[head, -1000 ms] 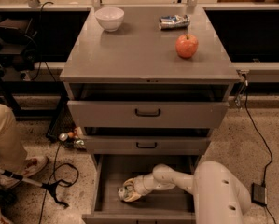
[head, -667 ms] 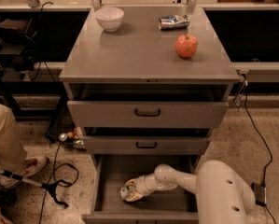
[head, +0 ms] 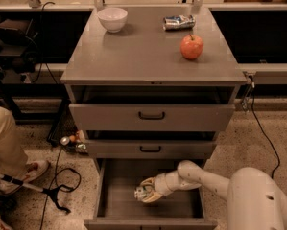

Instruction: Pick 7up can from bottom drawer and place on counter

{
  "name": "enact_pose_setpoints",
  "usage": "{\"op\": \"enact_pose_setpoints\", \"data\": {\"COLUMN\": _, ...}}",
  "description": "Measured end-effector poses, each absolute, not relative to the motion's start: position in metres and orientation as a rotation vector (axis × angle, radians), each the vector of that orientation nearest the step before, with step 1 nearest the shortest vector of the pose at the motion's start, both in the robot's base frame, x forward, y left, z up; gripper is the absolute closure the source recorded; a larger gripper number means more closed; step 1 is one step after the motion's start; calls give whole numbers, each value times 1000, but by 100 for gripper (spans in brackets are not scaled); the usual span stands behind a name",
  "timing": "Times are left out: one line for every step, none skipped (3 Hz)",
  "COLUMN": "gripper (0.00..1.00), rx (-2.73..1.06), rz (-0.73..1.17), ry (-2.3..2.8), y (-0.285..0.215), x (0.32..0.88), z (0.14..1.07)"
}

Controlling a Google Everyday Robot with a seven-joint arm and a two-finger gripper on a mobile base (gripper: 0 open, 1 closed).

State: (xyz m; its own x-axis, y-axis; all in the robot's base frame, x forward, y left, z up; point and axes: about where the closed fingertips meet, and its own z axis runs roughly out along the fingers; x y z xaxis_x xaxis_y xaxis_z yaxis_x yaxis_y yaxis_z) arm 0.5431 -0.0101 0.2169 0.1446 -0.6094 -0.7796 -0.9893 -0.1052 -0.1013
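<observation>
**Gripper closed on the drink can inside the open bottom drawer**

The small green-and-white drink can (head: 142, 193) with silver ends is in the bottom drawer (head: 115, 198), a wide shallow grey tray pulled far out of the cabinet. It sits about midway across the drawer, towards its front wall. Its label cannot be read. The cream-coloured gripper (head: 150, 191) reaches in from the right on a white arm (head: 205, 176). Its jaws are closed around the can, one above and one below.

The cabinet has three drawers. The two upper drawers (head: 109, 116) each carry one black handle (head: 151, 115), and both stand slightly out.

Three things stand on the flat grey table (head: 143, 61) that forms the cabinet's top. One white round bowl (head: 112, 19) is near the far left corner. One crushed silver-and-blue can (head: 178, 22) lies on its side along the far edge, right of the middle; its print cannot be read either. One red apple (head: 191, 47) stands upright near the right edge, nearer than the crushed can and apart from it.
</observation>
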Motion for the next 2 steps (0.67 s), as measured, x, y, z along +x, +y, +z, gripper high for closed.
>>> {"op": "enact_pose_setpoints", "data": {"gripper": 100, "rx": -1791, "rz": 780, "ry": 1514, "y": -44, "x": 541, "z": 259}}
{"op": "enact_pose_setpoints", "data": {"gripper": 100, "rx": -1791, "rz": 781, "ry": 1514, "y": -44, "x": 541, "z": 259}}
